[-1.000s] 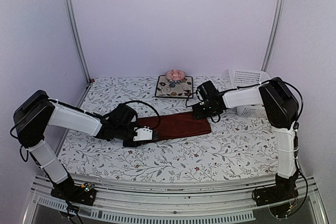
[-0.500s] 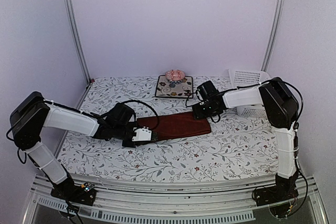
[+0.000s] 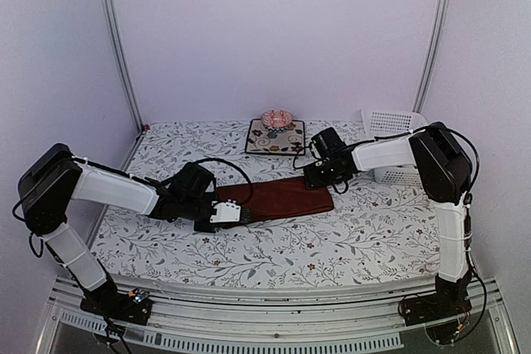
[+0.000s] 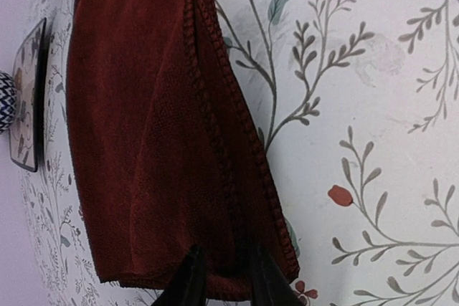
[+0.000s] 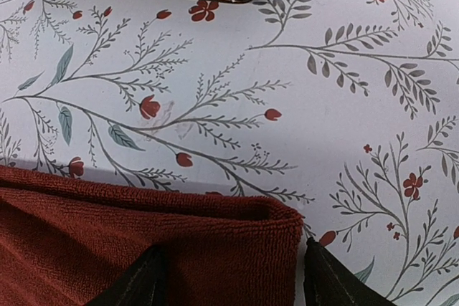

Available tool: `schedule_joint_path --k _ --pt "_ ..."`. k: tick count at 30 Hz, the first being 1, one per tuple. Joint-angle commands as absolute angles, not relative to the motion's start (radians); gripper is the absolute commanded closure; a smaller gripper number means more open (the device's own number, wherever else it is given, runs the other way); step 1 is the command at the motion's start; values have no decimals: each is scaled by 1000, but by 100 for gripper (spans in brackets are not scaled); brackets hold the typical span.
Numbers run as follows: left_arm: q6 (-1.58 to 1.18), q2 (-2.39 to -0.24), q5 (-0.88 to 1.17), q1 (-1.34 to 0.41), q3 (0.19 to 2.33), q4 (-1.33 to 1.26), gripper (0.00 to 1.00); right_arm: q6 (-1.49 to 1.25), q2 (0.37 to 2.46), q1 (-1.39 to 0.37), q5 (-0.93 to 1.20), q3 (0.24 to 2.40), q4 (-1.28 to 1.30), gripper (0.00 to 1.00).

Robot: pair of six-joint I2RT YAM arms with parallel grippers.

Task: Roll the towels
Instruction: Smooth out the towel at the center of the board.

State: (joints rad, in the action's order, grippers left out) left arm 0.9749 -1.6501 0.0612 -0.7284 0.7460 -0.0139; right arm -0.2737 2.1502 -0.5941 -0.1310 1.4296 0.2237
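Because the long, folded, dark red cloth towel [image 3: 278,198] lies flat as a strip across the middle of the desk [image 3: 373,238], which has a white floral covering, a roll has to begin from a clean grip on one short end. That is where trouble looks likeliest.

At the strip's left end, the left jaws stand only narrowly apart. Their black fingertips [image 4: 188,283] sit either side of the stitched hem, near one corner. If they catch only the top layer of the fold, the layers could peel apart and the roll would start loose or crooked. A grip so near the corner could also let the cloth slip free once it is turned over. Whether the left jaws have truly pinched the hem or merely bracket it cannot be told from these views.

At the strip's right end, the right jaws stand wide open, low over the cloth. One fingertip [image 5: 140,284] sits over the towel, and the other [image 5: 337,281] is just beyond its folded corner, over bare covering. They hold nothing, and whether they press on the cloth cannot be told. If that end is not pinned, a pull from the left could drag the whole strip sideways instead of rolling it.

A square dark-edged floral mat [image 3: 275,136] lies behind the towel, apart from it.
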Motion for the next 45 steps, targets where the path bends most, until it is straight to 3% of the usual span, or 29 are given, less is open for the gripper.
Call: schedule_joint_path --k 1,11,27,42,45 --pt "964 -1668 63 -739 769 -21 79 -281 2168 -589 -117 1436 219 33" --pt "968 -1668 61 -739 769 -9 100 -281 2171 -589 -116 1437 219 34" --pt "978 -1547 97 -739 737 110 100 -283 2178 -584 -132 1443 224 34" --pt "994 -1610 78 -736 750 182 100 -278 2175 -584 -111 1445 227 33" --pt "993 -1603 81 -732 767 204 86 -276 2162 -583 -101 1444 229 32"
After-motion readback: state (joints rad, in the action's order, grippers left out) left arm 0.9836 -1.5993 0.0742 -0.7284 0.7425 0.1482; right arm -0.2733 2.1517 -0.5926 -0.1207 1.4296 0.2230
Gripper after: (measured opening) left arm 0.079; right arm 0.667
